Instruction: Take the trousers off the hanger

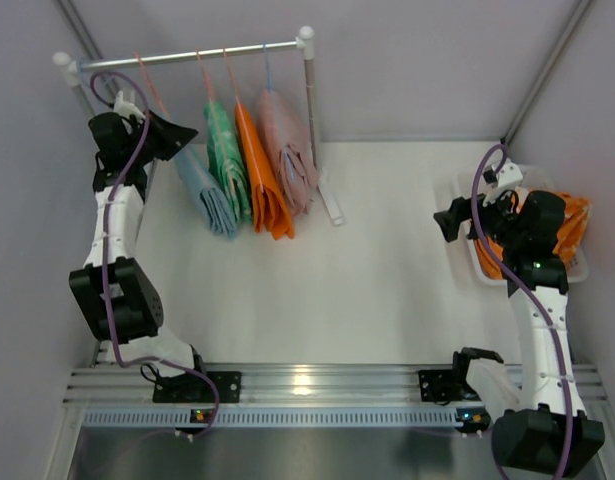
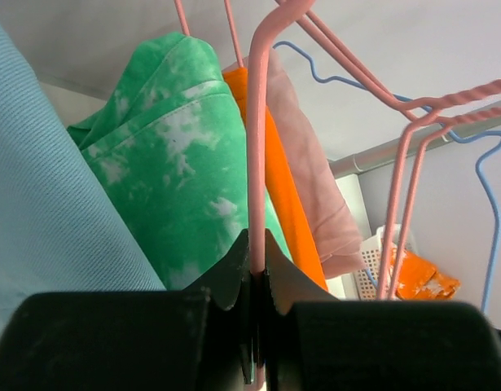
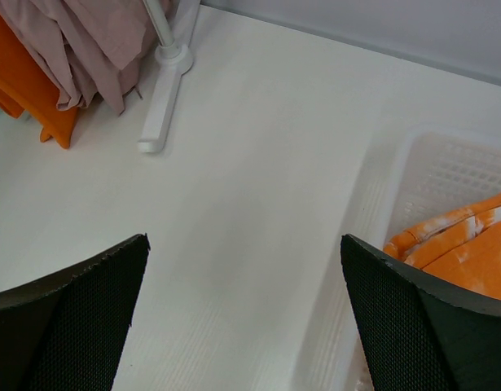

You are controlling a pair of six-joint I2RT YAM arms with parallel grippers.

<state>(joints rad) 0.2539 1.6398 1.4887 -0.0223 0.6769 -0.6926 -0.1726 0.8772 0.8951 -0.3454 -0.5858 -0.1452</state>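
**A:** Nearest first: what is the right arm doing?

**B:** The right fingers (image 3: 87, 309) stand wide apart and hold nothing, over the bench (image 3: 258, 122). The basket (image 3: 446, 163), with orange trousers (image 3: 470, 252) in it, sits at their 3 o'clock.

**A:** And farther back?

**B:** The left fingers (image 2: 226, 277) are clamped on the wire of a pink hanger (image 2: 257, 163). In the top view the light blue trousers (image 1: 209, 195) hang just beside them at 5 o'clock, with their long axis running from 11 to 5 o'clock. Past them at 12 o'clock is the rail (image 1: 197, 55).

**A:** So which arm is closer?

**B:** The left, by far. I judge it is moving the hanger. The right fingers are well apart from it and would have to cross toward 10 o'clock to draw the cloth off.
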